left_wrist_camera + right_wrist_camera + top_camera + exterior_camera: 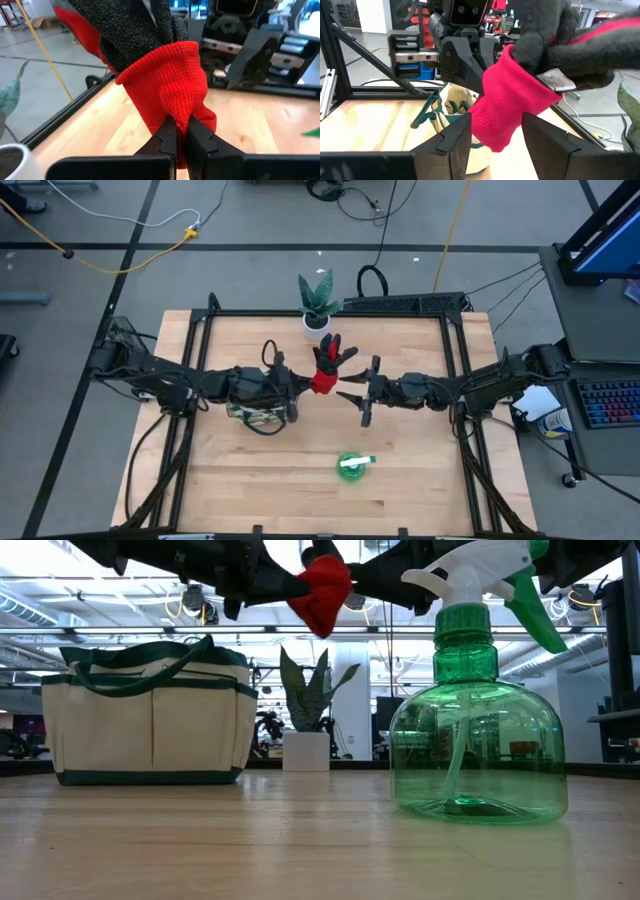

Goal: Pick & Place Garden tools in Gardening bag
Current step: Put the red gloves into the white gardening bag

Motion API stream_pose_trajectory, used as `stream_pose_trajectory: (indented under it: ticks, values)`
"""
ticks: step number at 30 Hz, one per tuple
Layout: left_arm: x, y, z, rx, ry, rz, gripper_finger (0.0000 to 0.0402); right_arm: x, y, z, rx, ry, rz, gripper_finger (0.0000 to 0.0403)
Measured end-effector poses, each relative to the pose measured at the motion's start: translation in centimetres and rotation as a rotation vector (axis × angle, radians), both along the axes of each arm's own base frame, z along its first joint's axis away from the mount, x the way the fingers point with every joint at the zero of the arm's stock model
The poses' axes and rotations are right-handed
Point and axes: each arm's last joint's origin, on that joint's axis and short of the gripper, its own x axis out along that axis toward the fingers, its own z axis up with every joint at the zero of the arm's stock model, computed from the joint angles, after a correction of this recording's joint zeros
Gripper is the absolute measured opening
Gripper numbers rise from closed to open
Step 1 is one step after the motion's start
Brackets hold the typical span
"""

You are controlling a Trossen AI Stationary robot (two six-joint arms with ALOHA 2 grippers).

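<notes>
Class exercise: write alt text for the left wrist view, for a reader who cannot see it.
The left gripper, shut, pinches the cuff of a red knit glove with black textured palm above the pale wooden table; the right arm faces it beyond.

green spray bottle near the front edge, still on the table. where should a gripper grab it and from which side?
Probably the narrow neck of the spray bottle, just below the white trigger head. The body is wide and round, likely too broad for the fingers; the neck is slim. It stands upright, so come in level from the side, clear of the trigger lever and nozzle.
</notes>
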Motion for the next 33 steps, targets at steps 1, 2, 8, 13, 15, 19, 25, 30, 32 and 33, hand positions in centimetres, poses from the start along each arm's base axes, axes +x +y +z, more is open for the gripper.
stream_pose_trajectory:
  ticks: [1, 2, 8, 13, 15, 19, 25, 30, 32, 33]
  values:
    - [-0.2, 0.0, 0.0, 0.001, 0.015, -0.001, 0.0009, 0.0, 0.0, 0.0, 0.0, 0.001, 0.001, 0.0167]
    - [-0.3, 0.0, 0.0, 0.0, 0.022, -0.002, 0.0009, 0.0, 0.0, 0.0, 0.0, 0.003, 0.002, 0.0167]
    - [-0.7, -0.1, 0.1, -0.004, 0.05, 0.0, 0.002, 0.0, 0.0, 0.0, -0.001, 0.004, 0.002, 0.0167]
    - [-0.7, -0.1, -0.2, 0.0, 0.086, 0.0, 0.0009, 0.0, 0.0, 0.0, -0.001, 0.005, 0.001, 0.0167]
    - [-0.8, -0.1, -0.5, -0.001, 0.11, 0.001, 0.001, 0.0, 0.0, 0.0, -0.001, 0.005, 0.001, 0.0167]
    - [-1.2, -0.1, -0.5, -0.02, 0.138, 0.006, 0.002, 0.0, 0.0, 0.0, -0.001, 0.005, 0.001, 0.0167]
    - [-2.5, -0.2, 0.5, -0.03, 0.151, 0.017, 0.0008, 0.0, 0.0, -0.1, -0.002, 0.013, 0.001, 0.0167]
    - [-3.9, -0.5, 1.3, -0.046, 0.164, 0.032, 0.0019, 0.0, 0.0, -0.2, -0.002, 0.018, 0.001, 0.0167]
    - [-4.4, -0.7, 1.3, -0.033, 0.188, 0.054, 0.0018, 0.0, 0.0, -0.2, -0.002, 0.017, 0.001, 0.0167]
    - [-4.7, -0.8, 1.4, -0.028, 0.195, 0.065, 0.0014, 0.0, 0.0, -0.2, -0.002, 0.016, 0.001, 0.0167]
